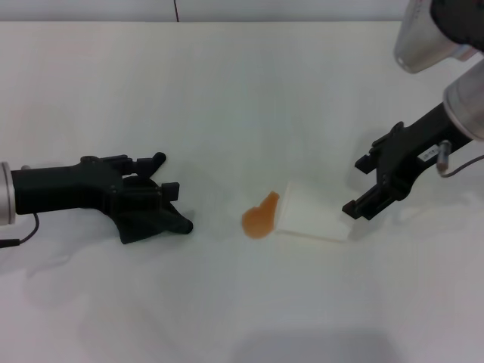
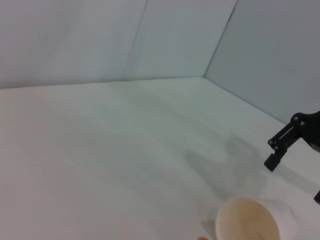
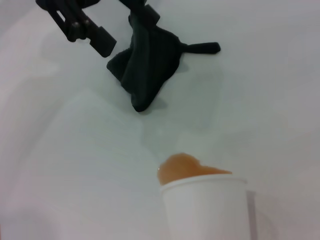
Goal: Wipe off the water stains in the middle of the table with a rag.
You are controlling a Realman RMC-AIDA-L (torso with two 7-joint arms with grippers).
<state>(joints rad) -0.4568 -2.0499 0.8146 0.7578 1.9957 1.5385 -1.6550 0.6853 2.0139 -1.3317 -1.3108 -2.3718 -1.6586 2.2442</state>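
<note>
The water stains (image 1: 259,218) are a small orange blot in the middle of the white table (image 1: 227,91), also visible in the right wrist view (image 3: 186,168). The black rag (image 1: 151,220) lies bundled on the table to the blot's left, beneath my left gripper (image 1: 162,175). That gripper hovers open, and the rag shows in the gap between its fingers (image 3: 82,29). From the right wrist the rag (image 3: 147,65) shows a thin stub sticking out. My right gripper (image 1: 359,187) hangs open just right of a tipped cup, touching nothing.
A white cup (image 1: 314,217) lies on its side right beside the blot, its mouth toward it; it also shows in the left wrist view (image 2: 250,227) and the right wrist view (image 3: 205,210). The table's far edge meets grey walls.
</note>
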